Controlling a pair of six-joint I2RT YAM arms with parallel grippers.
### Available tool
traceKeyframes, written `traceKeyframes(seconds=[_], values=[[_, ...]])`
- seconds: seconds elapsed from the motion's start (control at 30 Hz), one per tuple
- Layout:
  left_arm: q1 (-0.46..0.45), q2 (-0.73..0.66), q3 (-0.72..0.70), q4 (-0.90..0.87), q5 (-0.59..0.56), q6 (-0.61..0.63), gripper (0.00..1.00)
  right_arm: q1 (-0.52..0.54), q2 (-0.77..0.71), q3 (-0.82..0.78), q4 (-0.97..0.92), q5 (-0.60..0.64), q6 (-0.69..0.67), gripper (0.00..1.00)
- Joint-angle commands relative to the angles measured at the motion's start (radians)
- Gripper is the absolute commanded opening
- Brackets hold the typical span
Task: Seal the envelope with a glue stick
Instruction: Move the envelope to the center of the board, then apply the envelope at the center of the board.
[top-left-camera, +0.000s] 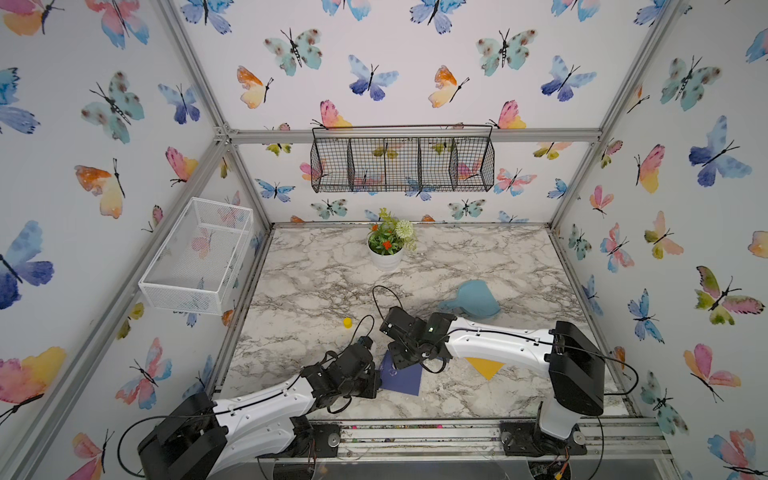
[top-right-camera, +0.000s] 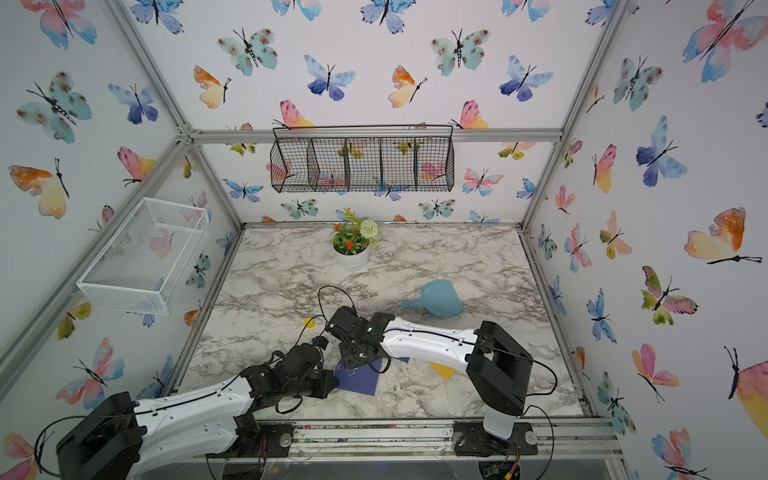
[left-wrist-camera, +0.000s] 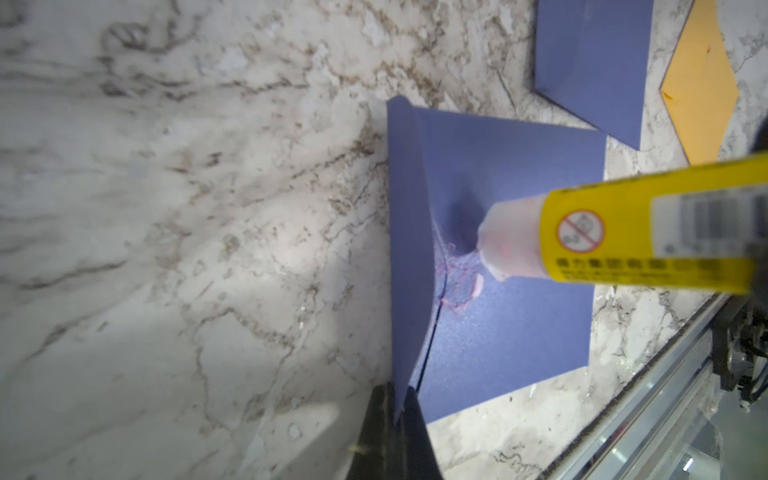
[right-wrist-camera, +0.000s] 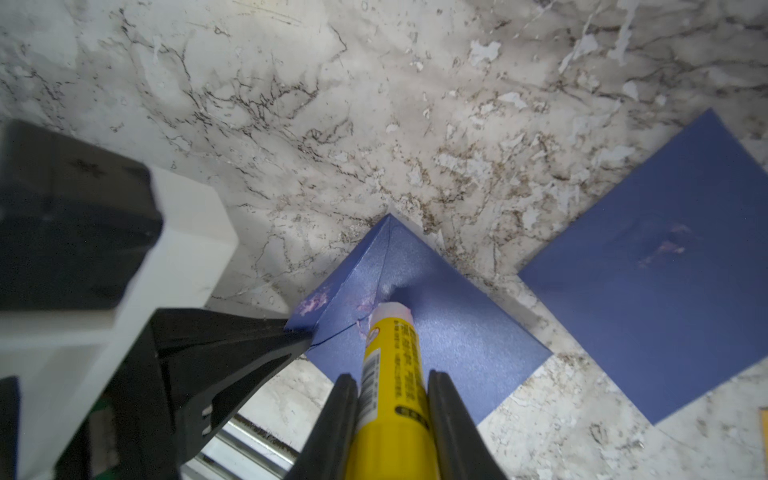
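We were at the gluing step: our right gripper (right-wrist-camera: 392, 376) pinched the glue stick (left-wrist-camera: 623, 232), its tip on the blue envelope (left-wrist-camera: 498, 332) beside the raised flap (left-wrist-camera: 405, 249), which our left gripper (left-wrist-camera: 395, 399) pinched, and next, we judged, the flap needed folding down and pressing.

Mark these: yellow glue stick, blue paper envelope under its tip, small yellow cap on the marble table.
yellow glue stick (right-wrist-camera: 390, 399): right wrist view, labelled barrel.
blue paper envelope (left-wrist-camera: 511, 332): left wrist view, flat face beside the raised flap.
small yellow cap (top-left-camera: 348, 322): a top view, its top.
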Motion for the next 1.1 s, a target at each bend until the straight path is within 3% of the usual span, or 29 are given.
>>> traceKeyframes(seconds=[0.0, 0.57, 0.83, 1.07], values=[[-0.002, -0.004, -0.026, -0.039, 0.027, 0.012, 0.03, 0.041, 0.039, 0.039, -0.031, 0.101, 0.0, 0.03], [-0.002, -0.041, -0.054, 0.003, 0.038, 0.005, 0.0, 0.115, 0.108, 0.057, -0.078, 0.223, -0.014, 0.02], [0.004, -0.063, -0.079, 0.042, 0.055, 0.006, 0.0, 0.123, 0.097, -0.001, 0.016, 0.116, -0.029, 0.03], [0.005, -0.088, -0.09, 0.033, 0.036, 0.003, 0.0, 0.123, 0.081, -0.016, 0.031, 0.112, -0.021, 0.03]])
